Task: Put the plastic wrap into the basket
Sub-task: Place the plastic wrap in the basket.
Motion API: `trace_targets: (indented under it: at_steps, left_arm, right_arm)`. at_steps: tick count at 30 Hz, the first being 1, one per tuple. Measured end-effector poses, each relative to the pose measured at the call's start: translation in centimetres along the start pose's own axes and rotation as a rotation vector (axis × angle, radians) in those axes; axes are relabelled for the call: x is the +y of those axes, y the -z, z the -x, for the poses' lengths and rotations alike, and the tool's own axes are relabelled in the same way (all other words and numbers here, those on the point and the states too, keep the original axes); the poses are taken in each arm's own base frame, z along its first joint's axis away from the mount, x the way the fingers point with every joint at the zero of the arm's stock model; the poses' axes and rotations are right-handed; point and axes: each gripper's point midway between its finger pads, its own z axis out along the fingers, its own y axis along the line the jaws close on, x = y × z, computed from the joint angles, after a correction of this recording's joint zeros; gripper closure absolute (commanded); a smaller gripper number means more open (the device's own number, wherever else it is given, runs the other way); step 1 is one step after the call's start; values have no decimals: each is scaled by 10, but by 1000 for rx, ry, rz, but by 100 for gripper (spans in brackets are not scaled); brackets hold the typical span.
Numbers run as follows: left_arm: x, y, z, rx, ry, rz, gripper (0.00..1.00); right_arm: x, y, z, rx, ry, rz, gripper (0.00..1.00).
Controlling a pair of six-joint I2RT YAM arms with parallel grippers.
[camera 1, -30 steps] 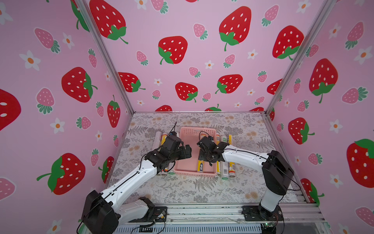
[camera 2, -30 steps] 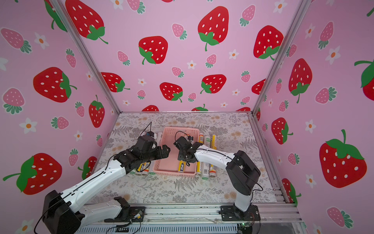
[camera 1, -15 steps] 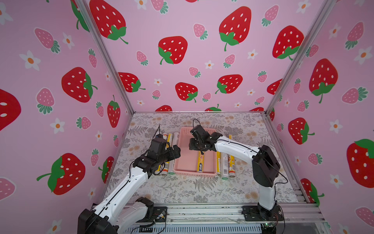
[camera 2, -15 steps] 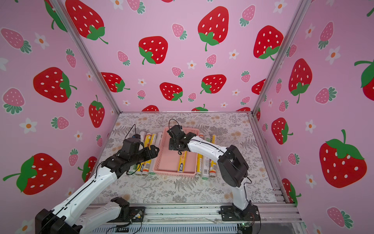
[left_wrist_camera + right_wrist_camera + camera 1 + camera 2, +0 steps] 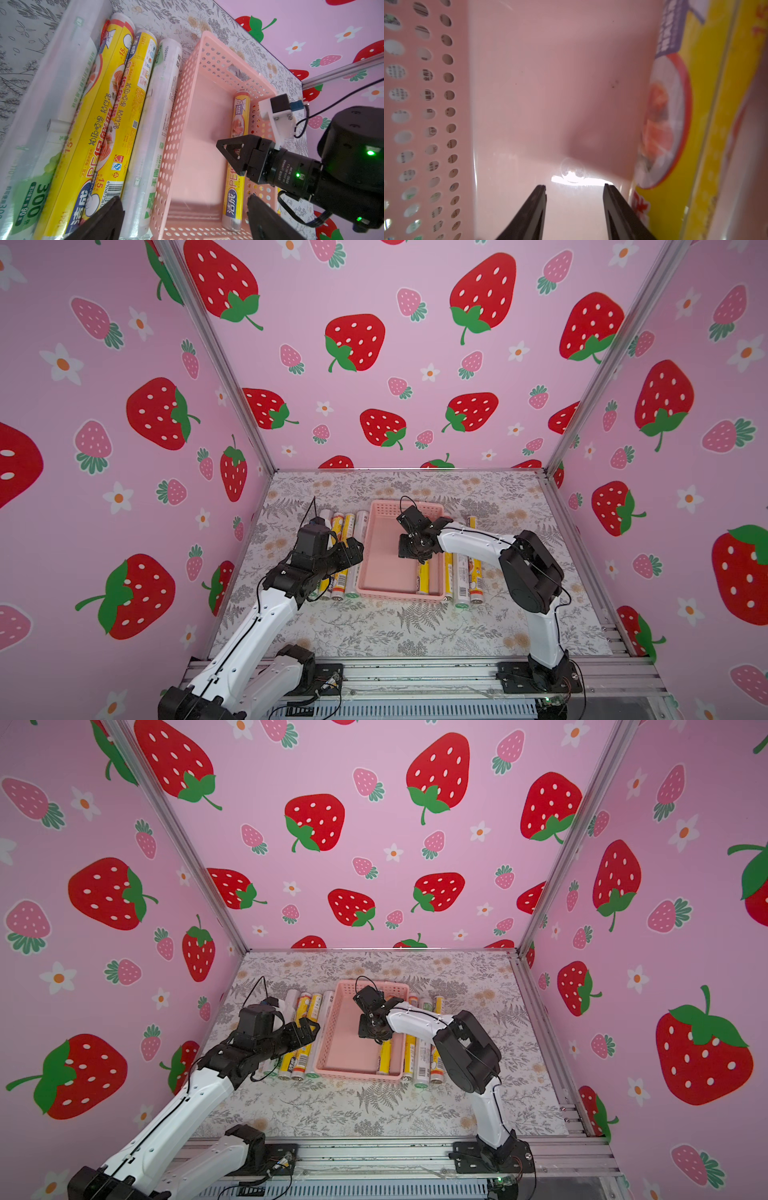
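The pink basket (image 5: 401, 596) (image 5: 357, 1074) sits mid-table, its perforated wall (image 5: 176, 124) (image 5: 425, 93) close to both wrist cameras. One yellow plastic wrap roll (image 5: 423, 577) (image 5: 384, 1058) (image 5: 233, 199) (image 5: 695, 124) lies inside along the right wall. My right gripper (image 5: 409, 551) (image 5: 368, 1031) (image 5: 574, 187) hangs low over the basket floor beside that roll, jaws apart and empty. My left gripper (image 5: 353, 551) (image 5: 309, 1031) (image 5: 184, 198) is wide open above the basket's left wall. Several yellow rolls (image 5: 108, 116) and white rolls (image 5: 158, 116) lie left of the basket.
Three more rolls (image 5: 461, 576) (image 5: 422, 1056) lie side by side on the table right of the basket. A wide clear roll (image 5: 52, 93) is the outermost on the left. Strawberry-print walls close the back and both sides; a metal rail runs along the front.
My left gripper has drawn back leftward from over the basket to its left wall. My right gripper shifted within the basket and its jaws have narrowed.
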Motion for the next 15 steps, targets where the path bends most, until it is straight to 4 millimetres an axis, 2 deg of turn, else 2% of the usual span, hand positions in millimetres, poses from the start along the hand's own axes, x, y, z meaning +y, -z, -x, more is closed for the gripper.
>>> trace_targets:
  at_steps: [6,9,12,15]
  left_arm:
    - [-4,-15,-7,57,23,-23,4]
    - [-5,-21,-11,84,29,-29,4]
    - [-10,-24,-17,104,20,-40,4]
    - [-19,-27,-25,134,-2,-58,4]
  right_arm:
    - [-1,10,4,-16,-7,14,50]
    - [-2,24,7,-33,-6,29,50]
    - [4,50,14,-75,4,66,50]
    - [10,90,26,-151,17,114,49]
